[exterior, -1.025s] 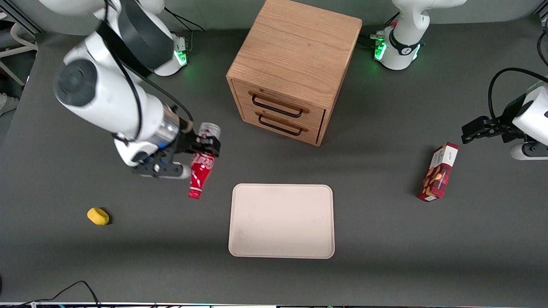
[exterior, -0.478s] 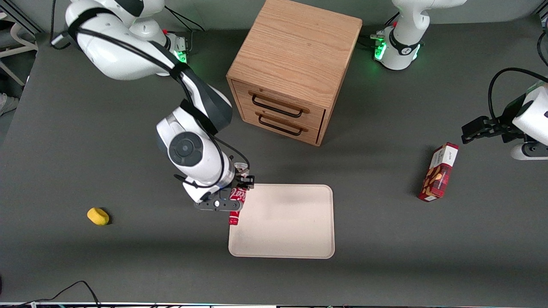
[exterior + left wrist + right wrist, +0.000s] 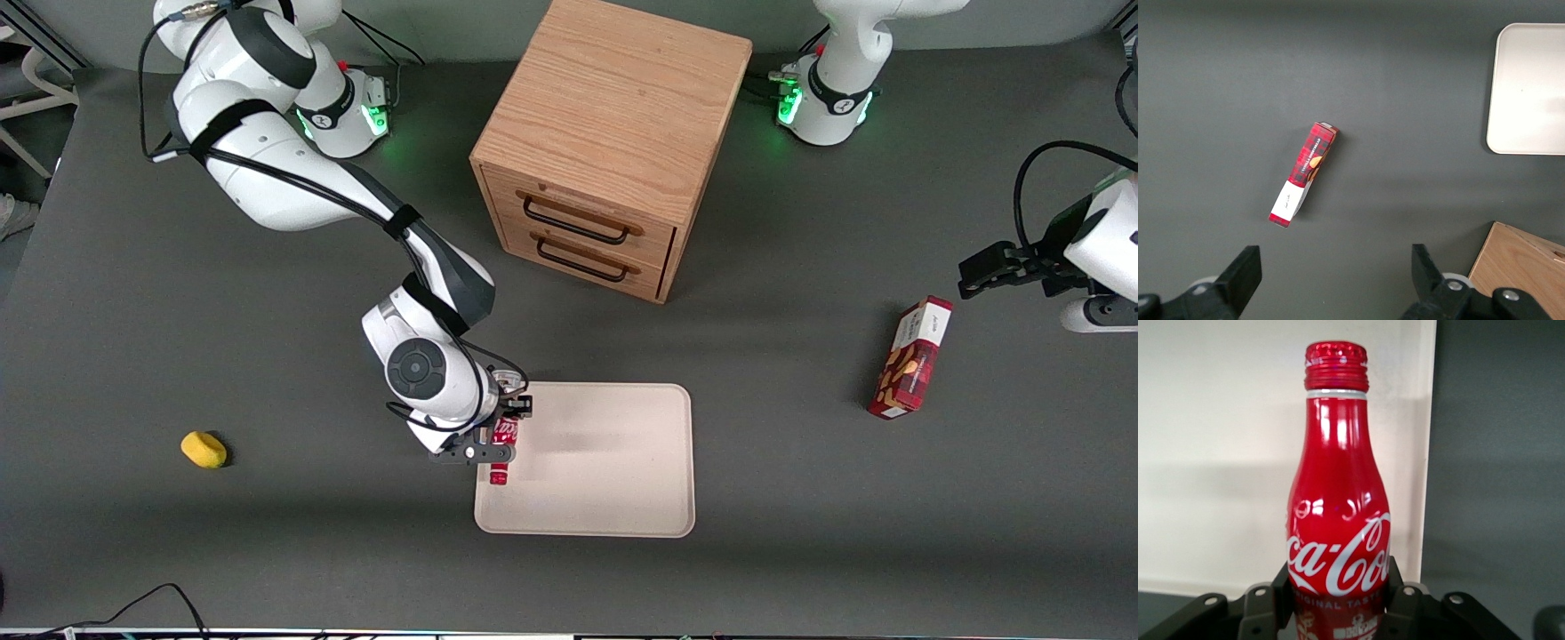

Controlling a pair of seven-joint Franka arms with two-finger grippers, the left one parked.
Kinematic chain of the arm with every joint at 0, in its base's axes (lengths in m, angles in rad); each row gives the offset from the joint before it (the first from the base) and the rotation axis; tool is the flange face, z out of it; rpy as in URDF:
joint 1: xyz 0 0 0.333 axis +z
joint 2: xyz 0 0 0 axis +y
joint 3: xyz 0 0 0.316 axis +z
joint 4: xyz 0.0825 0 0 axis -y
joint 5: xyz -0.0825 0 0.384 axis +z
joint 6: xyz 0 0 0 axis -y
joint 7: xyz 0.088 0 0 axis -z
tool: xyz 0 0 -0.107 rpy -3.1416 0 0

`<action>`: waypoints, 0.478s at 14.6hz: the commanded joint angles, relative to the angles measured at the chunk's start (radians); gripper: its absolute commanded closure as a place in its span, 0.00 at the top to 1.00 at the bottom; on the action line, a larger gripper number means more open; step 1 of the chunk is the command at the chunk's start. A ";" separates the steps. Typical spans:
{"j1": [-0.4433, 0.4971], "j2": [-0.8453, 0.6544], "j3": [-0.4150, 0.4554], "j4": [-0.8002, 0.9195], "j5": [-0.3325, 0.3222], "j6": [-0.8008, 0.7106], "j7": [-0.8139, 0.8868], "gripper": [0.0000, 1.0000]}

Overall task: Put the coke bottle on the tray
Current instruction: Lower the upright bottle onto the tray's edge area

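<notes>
My right gripper (image 3: 503,434) is shut on the coke bottle (image 3: 501,444), a slim red bottle with white script and a red cap. It holds the bottle over the edge of the cream-beige tray (image 3: 605,480) that lies near the middle of the table. In the right wrist view the black fingers (image 3: 1286,587) clamp the lower body of the bottle (image 3: 1337,493), cap pointing away from the wrist, with the tray (image 3: 1218,453) under it. I cannot tell whether the bottle touches the tray.
A wooden two-drawer cabinet (image 3: 605,142) stands farther from the front camera than the tray. A red snack box (image 3: 911,357) lies toward the parked arm's end, also in the left wrist view (image 3: 1303,175). A small yellow object (image 3: 204,449) lies toward the working arm's end.
My gripper has carried the bottle from the bare table beside the cabinet toward the front camera, until it hangs over the tray's edge.
</notes>
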State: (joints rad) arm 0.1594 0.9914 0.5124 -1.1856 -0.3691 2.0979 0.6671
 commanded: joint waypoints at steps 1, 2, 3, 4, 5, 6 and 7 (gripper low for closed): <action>0.002 0.027 -0.020 0.044 -0.027 0.037 -0.038 0.00; 0.003 0.035 -0.031 0.044 -0.027 0.056 -0.047 0.00; 0.005 0.041 -0.032 0.044 -0.027 0.060 -0.047 0.00; 0.005 0.052 -0.032 0.044 -0.027 0.062 -0.046 0.00; 0.006 0.059 -0.034 0.047 -0.028 0.070 -0.044 0.00; 0.006 0.065 -0.037 0.046 -0.028 0.095 -0.046 0.00; 0.008 0.075 -0.040 0.047 -0.027 0.106 -0.044 0.00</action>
State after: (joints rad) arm 0.1582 1.0376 0.4738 -1.1768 -0.3772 2.1799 0.6400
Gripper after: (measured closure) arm 0.463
